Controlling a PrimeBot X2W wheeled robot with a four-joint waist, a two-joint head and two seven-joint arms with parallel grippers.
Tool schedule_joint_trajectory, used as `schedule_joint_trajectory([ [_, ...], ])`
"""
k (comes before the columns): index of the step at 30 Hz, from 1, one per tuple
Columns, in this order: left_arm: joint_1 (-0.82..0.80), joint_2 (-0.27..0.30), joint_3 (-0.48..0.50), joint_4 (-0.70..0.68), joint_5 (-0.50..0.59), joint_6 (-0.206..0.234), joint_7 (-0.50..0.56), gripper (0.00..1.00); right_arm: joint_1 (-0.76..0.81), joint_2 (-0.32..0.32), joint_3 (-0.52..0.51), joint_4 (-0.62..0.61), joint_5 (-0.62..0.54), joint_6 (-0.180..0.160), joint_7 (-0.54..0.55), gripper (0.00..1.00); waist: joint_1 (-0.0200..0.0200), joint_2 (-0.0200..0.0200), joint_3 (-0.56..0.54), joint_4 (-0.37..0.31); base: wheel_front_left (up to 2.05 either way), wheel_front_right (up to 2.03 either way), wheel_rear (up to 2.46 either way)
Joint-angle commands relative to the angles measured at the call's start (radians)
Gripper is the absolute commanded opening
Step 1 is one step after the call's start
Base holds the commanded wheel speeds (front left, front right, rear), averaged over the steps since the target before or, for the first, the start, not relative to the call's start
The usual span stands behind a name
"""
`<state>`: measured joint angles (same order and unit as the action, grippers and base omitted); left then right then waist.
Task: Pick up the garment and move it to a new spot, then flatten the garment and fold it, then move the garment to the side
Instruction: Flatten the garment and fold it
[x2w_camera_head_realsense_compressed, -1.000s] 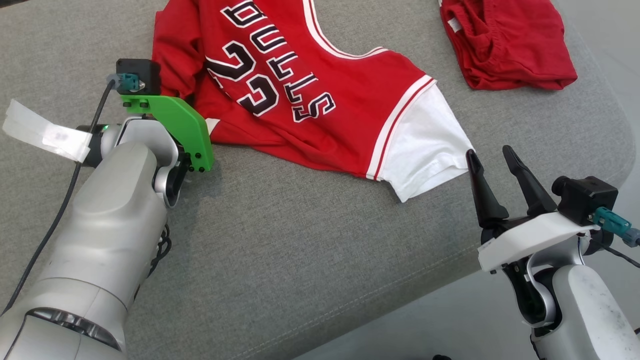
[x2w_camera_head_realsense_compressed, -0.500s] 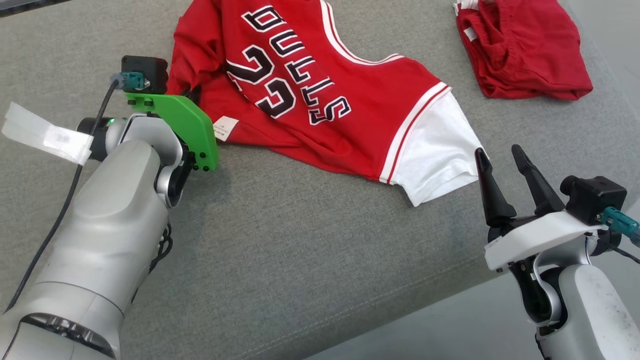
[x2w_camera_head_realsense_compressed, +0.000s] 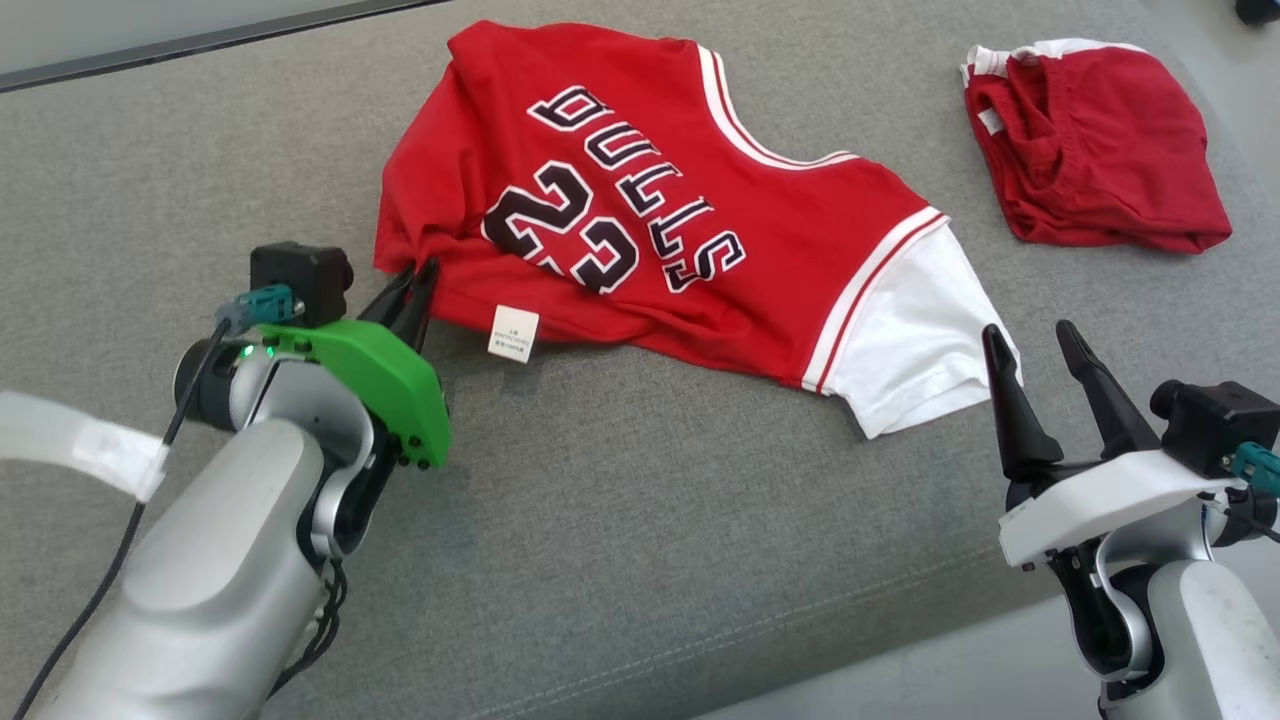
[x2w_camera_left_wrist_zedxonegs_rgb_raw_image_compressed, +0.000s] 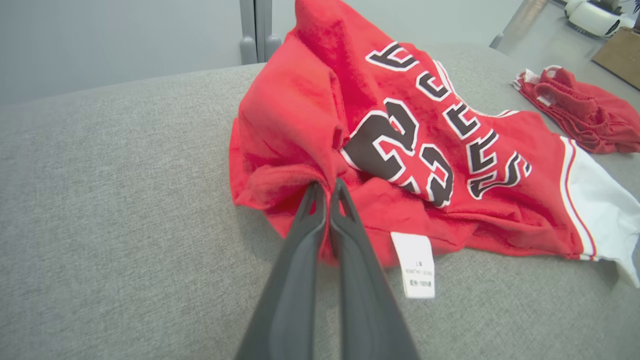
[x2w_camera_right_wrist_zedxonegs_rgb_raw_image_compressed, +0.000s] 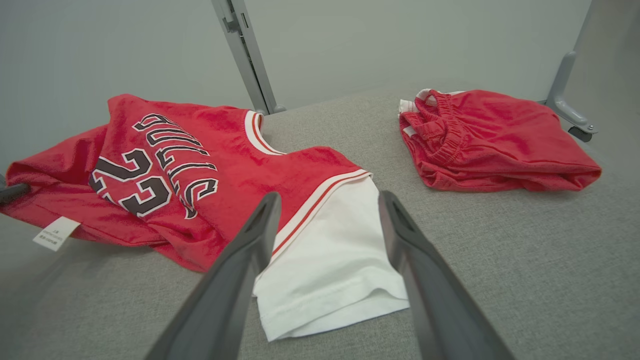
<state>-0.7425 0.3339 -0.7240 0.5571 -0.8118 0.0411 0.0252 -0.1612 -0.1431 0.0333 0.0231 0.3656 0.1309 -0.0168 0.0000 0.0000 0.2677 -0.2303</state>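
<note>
Your left gripper: closed on the left edge of the red black-lettered jersey | jersey: lies on grey fabric cushion, stretching rightward | your right gripper: open, white sleeve just ahead

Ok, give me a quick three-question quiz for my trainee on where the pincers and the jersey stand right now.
1. True or false: the left pincer is shut on the red jersey.
2. Pick one. The right pincer is: A) open, pointing at the white sleeve; B) shut on that sleeve; C) shut and empty.
3. Short answer: what number is printed on the jersey?

Key: 1 true; 2 A; 3 twenty-three (23).
</note>
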Motion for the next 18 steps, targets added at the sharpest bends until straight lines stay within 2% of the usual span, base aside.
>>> schedule_joint_trajectory([
  [1, 0.063, 0.042, 0.006, -0.087, -0.003, 0.032, 0.006, 0.0, 0.019, -0.005, -0.006, -0.01, -0.006, 0.0, 0.005, 1.0, 0.0, 0.0, -0.032, 0.032, 0.0, 0.0, 0.0],
  [6, 0.255, 0.169, 0.027, -0.39, -0.017, 0.147, 0.04, 0.0, 0.042, -0.004, -0.001, -0.021, -0.007, 0.0, 0.019, 1.0, 0.0, 0.0, -0.057, 0.051, 0.0, 0.0, 0.0],
  [9, 0.376, 0.224, 0.041, -0.54, -0.035, 0.226, 0.053, 0.0, 0.047, -0.001, 0.003, -0.025, -0.007, 0.0, 0.023, 1.0, 0.0, 0.0, -0.064, 0.055, 0.0, 0.0, 0.0],
  [12, 0.484, 0.247, 0.057, -0.629, -0.064, 0.283, 0.049, 0.0, 0.06, 0.001, 0.007, -0.023, -0.002, 0.0, 0.027, 1.0, 0.0, 0.0, -0.069, 0.062, 0.0, 0.0, 0.0],
  [14, 0.532, 0.255, 0.057, -0.643, -0.074, 0.305, 0.041, 0.0, 0.059, -0.001, 0.01, -0.02, 0.0, 0.0, 0.03, 1.0, 0.0, 0.0, -0.071, 0.064, 0.0, 0.0, 0.0],
  [16, 0.584, 0.225, 0.057, -0.617, -0.102, 0.308, 0.019, 0.0, 0.062, -0.004, 0.014, -0.013, 0.001, 0.0, 0.033, 1.0, 0.0, 0.0, -0.077, 0.067, 0.0, 0.0, 0.0],
  [17, 0.594, 0.215, 0.054, -0.598, -0.109, 0.304, 0.014, 0.08, 0.064, -0.004, 0.015, -0.011, 0.0, 0.0, 0.034, 1.0, 0.0, 0.0, -0.08, 0.067, 0.0, 0.0, 0.0],
  [18, 0.6, 0.205, 0.049, -0.576, -0.11, 0.299, 0.006, 0.35, 0.064, -0.005, 0.016, -0.01, 0.001, 0.0, 0.035, 1.0, 0.0, 0.0, -0.082, 0.068, 0.0, 0.0, 0.0],
])
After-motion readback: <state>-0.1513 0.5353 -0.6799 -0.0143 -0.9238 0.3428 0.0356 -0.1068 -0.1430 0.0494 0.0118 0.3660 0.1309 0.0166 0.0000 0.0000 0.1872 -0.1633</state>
